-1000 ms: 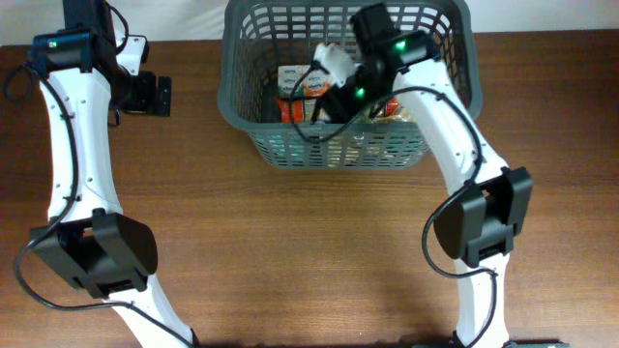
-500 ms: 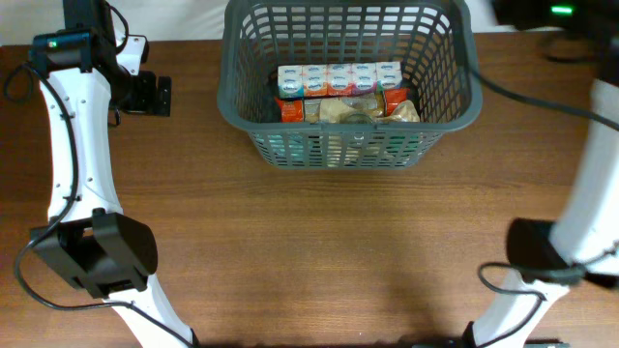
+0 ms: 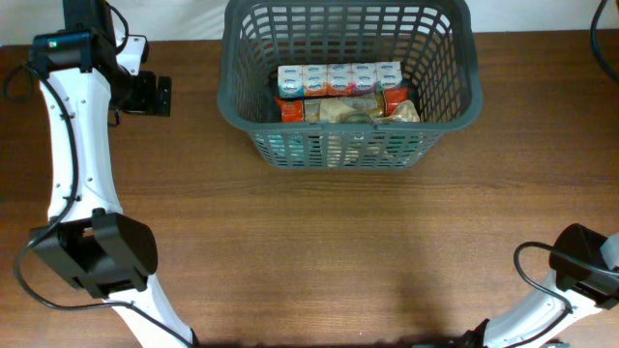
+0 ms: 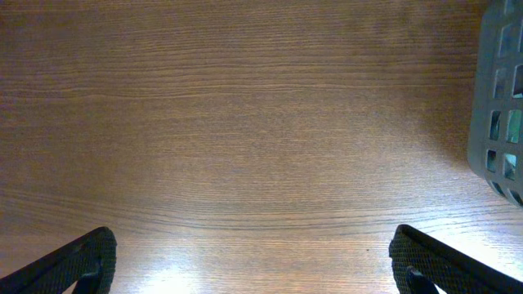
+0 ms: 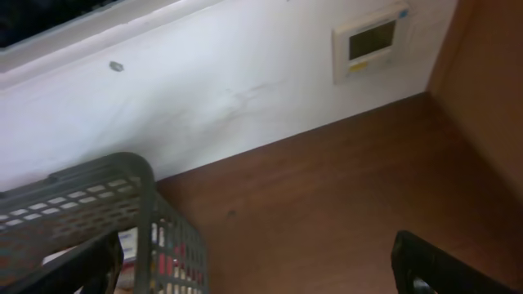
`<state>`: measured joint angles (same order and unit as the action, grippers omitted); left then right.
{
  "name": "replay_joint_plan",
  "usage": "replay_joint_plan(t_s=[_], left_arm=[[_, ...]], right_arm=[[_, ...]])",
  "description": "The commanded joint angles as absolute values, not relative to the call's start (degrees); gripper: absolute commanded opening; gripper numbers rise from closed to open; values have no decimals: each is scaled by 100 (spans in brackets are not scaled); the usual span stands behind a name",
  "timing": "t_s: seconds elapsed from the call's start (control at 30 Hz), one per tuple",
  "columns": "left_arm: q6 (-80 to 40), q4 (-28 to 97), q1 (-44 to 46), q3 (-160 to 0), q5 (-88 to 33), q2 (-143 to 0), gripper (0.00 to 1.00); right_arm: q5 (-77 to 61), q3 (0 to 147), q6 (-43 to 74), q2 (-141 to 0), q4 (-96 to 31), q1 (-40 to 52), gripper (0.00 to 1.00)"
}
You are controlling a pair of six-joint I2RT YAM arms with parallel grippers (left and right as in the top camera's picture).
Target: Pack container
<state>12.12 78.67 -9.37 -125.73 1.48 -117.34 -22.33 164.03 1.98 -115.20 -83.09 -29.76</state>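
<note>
The dark grey slotted basket (image 3: 447, 101) stands at the back middle of the table. Inside it are a row of small white-and-blue cartons (image 3: 338, 77), orange-red packs (image 3: 292, 108) and a crinkled bag (image 3: 353, 111). My left gripper (image 3: 160, 94) hovers over bare wood left of the basket. In the left wrist view its fingers (image 4: 253, 265) are wide open and empty, with the basket's wall (image 4: 494, 98) at the right edge. My right gripper (image 5: 261, 261) is open and empty, raised beside the basket's corner (image 5: 139, 184). It is out of the overhead view.
The right arm's base (image 3: 580, 271) sits at the table's front right, the left arm's base (image 3: 97, 253) at the front left. A white wall with a small panel (image 5: 368, 39) stands behind the table.
My right arm has lifted out of the basket and swung away to the right, leaving the overhead view. The basket's contents now show uncovered. The left arm has not moved.
</note>
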Motion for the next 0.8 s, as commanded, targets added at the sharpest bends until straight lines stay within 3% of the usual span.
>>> replay_joint_plan(t_s=[0.0, 0.67, 0.77], left_arm=[[1120, 7872, -969, -12554, 82, -11721, 99], [1120, 7872, -969, -12554, 82, -11721, 99], [1120, 7872, -969, -12554, 82, -11721, 99]], right_arm=[[-2464, 16413, 263, -11489, -8320, -2965, 99], [-2462, 16413, 261, -11511, -8322, -2967, 99], [-1935, 16416, 178, -11439, -8364, -2965, 99]])
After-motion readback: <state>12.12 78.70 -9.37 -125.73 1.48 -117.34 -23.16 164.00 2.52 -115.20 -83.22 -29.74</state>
